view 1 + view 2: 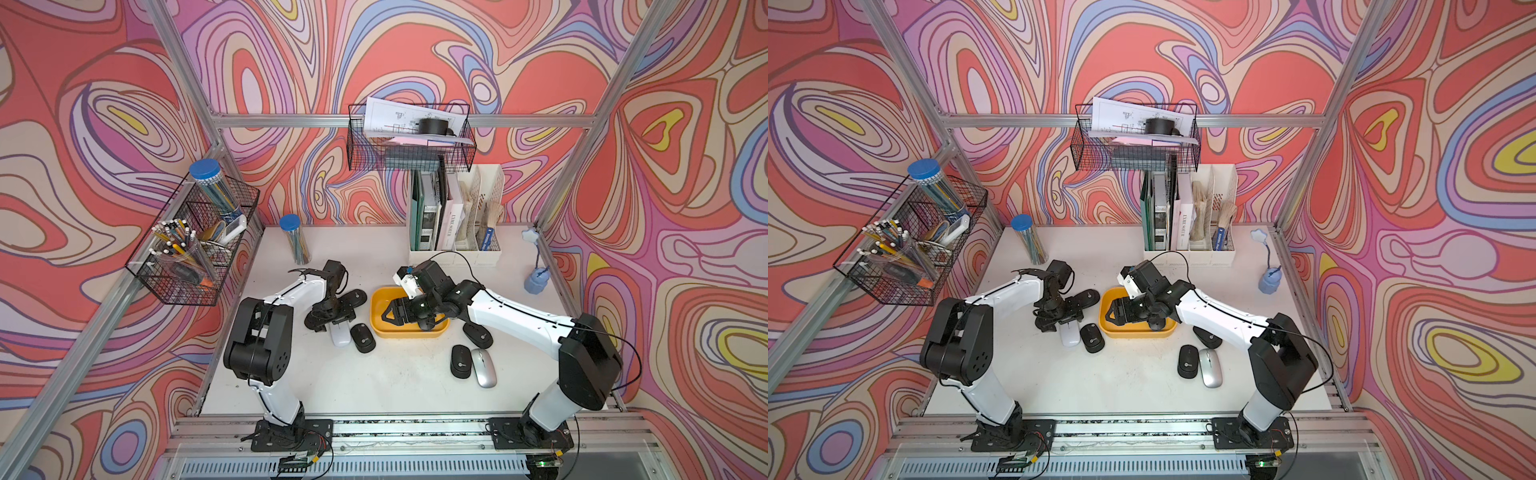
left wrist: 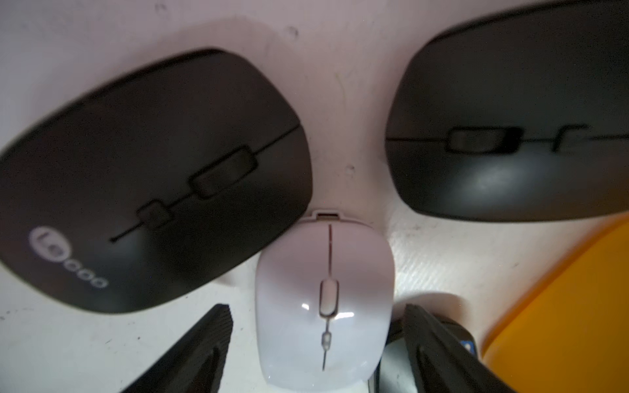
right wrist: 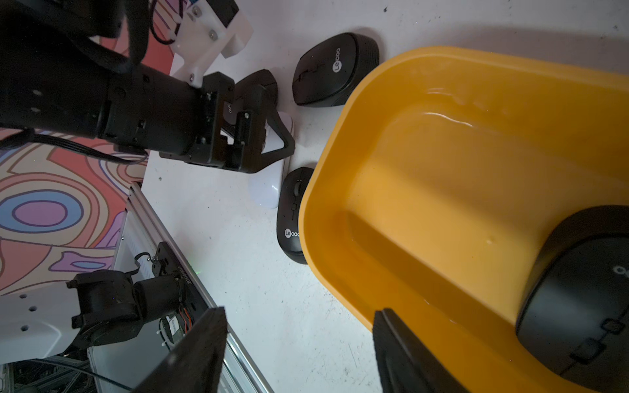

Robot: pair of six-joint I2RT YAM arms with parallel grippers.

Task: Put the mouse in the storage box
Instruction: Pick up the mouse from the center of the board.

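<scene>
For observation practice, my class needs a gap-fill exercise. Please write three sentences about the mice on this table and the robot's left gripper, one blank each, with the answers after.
1. The left gripper straddles the white mouse with its jaws ___.
2. One black mouse lies inside the ___.
3. The silver mouse lies on the ___.
Missing words: open; storage box; table.
</scene>
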